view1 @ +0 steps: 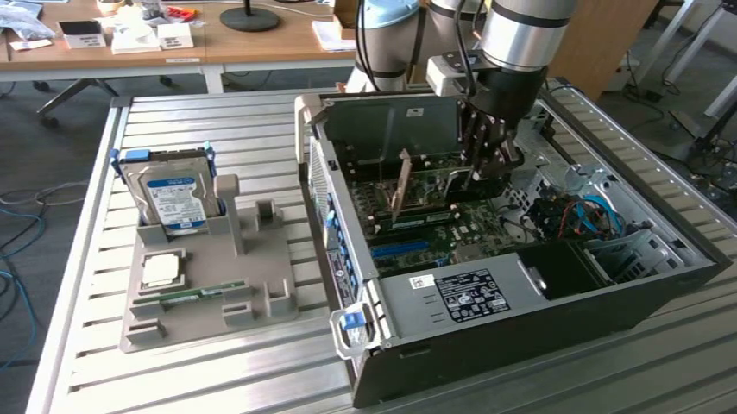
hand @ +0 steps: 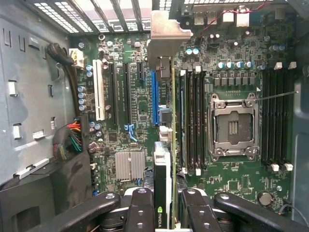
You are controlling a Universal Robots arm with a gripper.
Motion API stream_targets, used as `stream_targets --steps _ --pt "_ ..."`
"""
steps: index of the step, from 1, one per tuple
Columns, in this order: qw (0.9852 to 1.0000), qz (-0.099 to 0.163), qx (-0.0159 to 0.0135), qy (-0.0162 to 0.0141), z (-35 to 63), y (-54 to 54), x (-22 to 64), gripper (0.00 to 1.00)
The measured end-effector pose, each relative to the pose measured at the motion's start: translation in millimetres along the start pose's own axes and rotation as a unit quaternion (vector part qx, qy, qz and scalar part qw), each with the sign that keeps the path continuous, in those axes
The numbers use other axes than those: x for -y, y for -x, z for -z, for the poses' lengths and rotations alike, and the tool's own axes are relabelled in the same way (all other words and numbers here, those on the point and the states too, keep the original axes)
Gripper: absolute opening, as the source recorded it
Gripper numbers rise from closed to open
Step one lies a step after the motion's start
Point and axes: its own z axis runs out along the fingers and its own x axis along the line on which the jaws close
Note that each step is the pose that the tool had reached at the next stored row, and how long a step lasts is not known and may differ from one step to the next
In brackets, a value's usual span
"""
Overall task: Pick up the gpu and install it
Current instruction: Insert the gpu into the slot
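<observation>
Wrist view has the end effector (hand: 166, 205) pinching the gpu (hand: 163, 164) edge-on over the motherboard (hand: 140, 106), just beside the blue slot (hand: 154, 96), its silver bracket (hand: 166, 31) toward the rear grille (hand: 96, 12). Exterior view puts them inside the open case (view1: 519, 319) on the table (view1: 230, 371), at 3 o'clock from the drive holder (view1: 207, 297).
</observation>
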Motion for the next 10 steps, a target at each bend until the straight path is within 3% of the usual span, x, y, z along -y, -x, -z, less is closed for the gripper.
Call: stream_targets --steps 10 --pt "1.0 0.0 0.0 0.0 -3.2 0.0 -0.5 0.27"
